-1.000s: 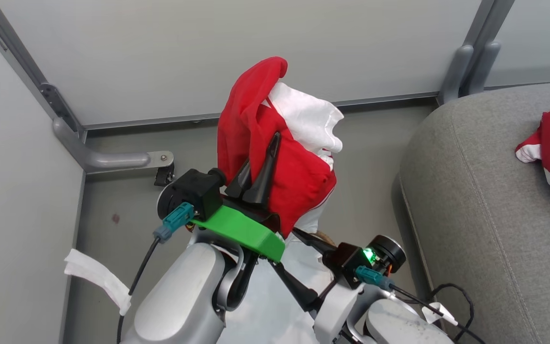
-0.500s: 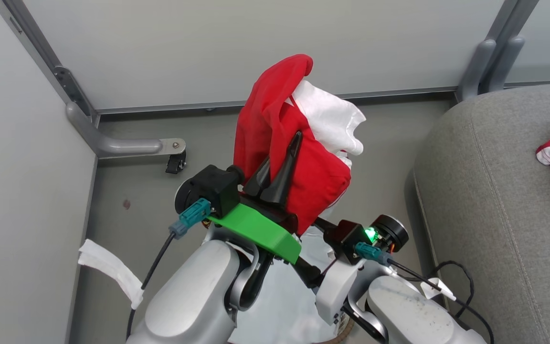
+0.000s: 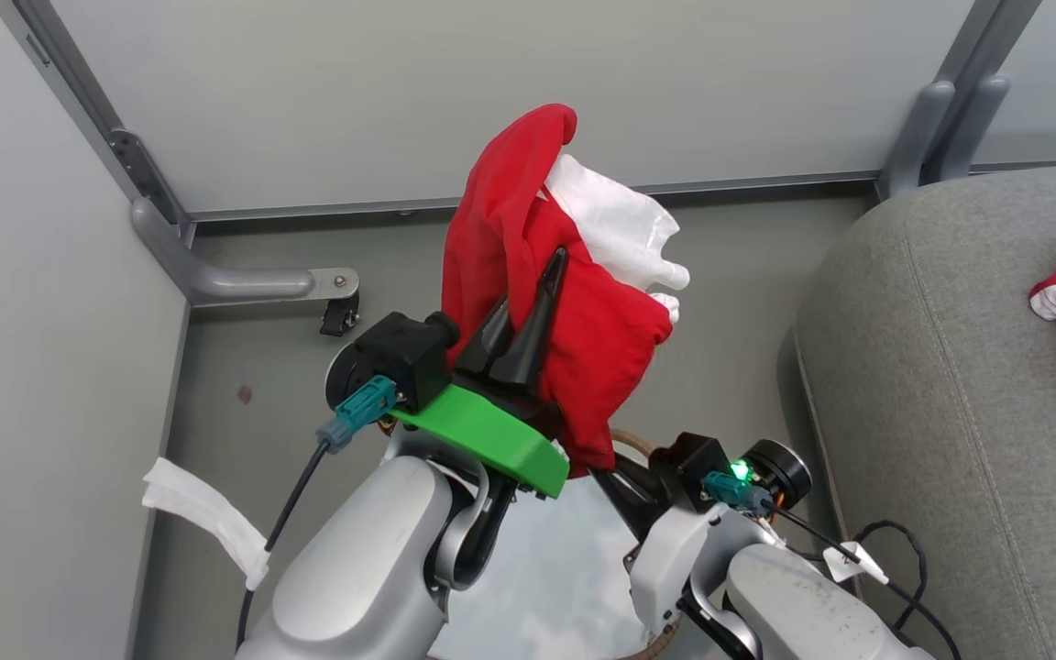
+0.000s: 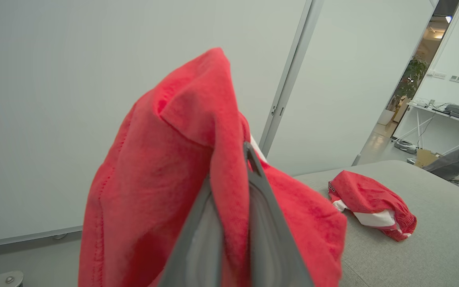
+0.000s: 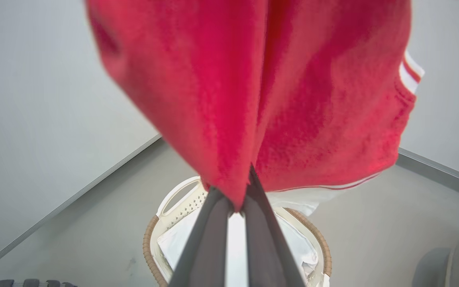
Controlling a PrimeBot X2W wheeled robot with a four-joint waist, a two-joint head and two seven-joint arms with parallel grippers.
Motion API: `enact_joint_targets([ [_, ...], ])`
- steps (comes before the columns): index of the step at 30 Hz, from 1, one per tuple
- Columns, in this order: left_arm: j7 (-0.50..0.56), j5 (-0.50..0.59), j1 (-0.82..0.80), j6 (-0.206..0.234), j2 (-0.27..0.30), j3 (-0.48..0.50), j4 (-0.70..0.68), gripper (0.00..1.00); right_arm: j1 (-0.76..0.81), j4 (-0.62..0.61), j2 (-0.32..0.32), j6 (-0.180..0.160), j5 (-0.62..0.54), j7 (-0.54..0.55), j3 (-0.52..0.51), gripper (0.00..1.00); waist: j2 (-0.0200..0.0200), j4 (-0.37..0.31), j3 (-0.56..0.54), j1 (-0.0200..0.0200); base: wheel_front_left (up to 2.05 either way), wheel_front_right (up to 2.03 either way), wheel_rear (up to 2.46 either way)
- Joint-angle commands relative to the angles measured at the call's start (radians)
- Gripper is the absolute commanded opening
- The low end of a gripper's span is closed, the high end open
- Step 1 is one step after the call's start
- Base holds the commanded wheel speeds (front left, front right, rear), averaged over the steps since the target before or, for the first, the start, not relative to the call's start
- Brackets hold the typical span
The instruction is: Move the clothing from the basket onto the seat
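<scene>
My left gripper (image 3: 528, 307) is shut on a bright red piece of clothing (image 3: 510, 238) with a white part, held high over the basket (image 3: 635, 443). In the left wrist view its fingers (image 4: 253, 187) pinch a red fold (image 4: 165, 167). My right gripper (image 5: 239, 201) is shut on that garment's hanging lower edge (image 5: 293, 131), right above the basket (image 5: 148, 239). In the head view the right gripper (image 3: 599, 467) sits just under the red cloth. A second red and white piece of clothing (image 4: 369, 199) lies on the grey seat (image 3: 950, 367).
Pale wall panels with grey metal posts (image 3: 950, 101) stand behind, and a bracket with a caster (image 3: 335, 316) sits at the left. The basket's white liner (image 5: 173, 243) shows inside. A black cable (image 3: 895, 550) lies by the seat. A person's limb (image 4: 456, 159) shows far off.
My right gripper has shut on the hanging lower edge of the red garment. The left gripper still holds it up. The head camera has shifted slightly.
</scene>
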Motion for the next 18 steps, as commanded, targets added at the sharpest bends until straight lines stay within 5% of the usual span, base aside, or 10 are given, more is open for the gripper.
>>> enact_joint_targets([
  [1, -0.001, 0.008, 0.002, -0.003, 0.002, 0.013, 0.002, 0.00, 0.022, 0.002, -0.006, -0.001, -0.005, 0.000, -0.012, 0.00, 0.0000, -0.010, 0.000, 0.0001, 0.00, 0.00, 0.00],
  [4, -0.001, 0.028, 0.013, 0.003, 0.002, 0.025, 0.011, 0.00, 0.027, -0.047, -0.005, -0.001, -0.016, 0.000, -0.048, 0.00, 0.0000, -0.024, 0.004, 0.0001, 0.00, 0.00, 0.00],
  [5, -0.001, 0.041, 0.017, 0.011, 0.002, 0.037, 0.009, 0.59, 0.037, -0.071, -0.005, -0.001, -0.018, 0.000, -0.064, 0.00, 0.0000, -0.033, 0.005, 0.0001, 0.00, 0.00, 0.00],
  [6, 0.000, 0.048, 0.025, 0.013, 0.002, 0.040, 0.017, 1.00, 0.045, -0.093, -0.005, -0.001, -0.022, 0.000, -0.077, 0.00, 0.0000, -0.038, 0.006, 0.0001, 0.00, 0.00, 0.00],
  [18, 0.000, 0.183, 0.111, -0.026, 0.007, 0.177, 0.092, 1.00, 0.144, -0.386, -0.004, -0.001, -0.044, 0.000, -0.241, 0.00, 0.0000, -0.174, 0.012, 0.0001, 0.00, 0.00, 0.00],
])
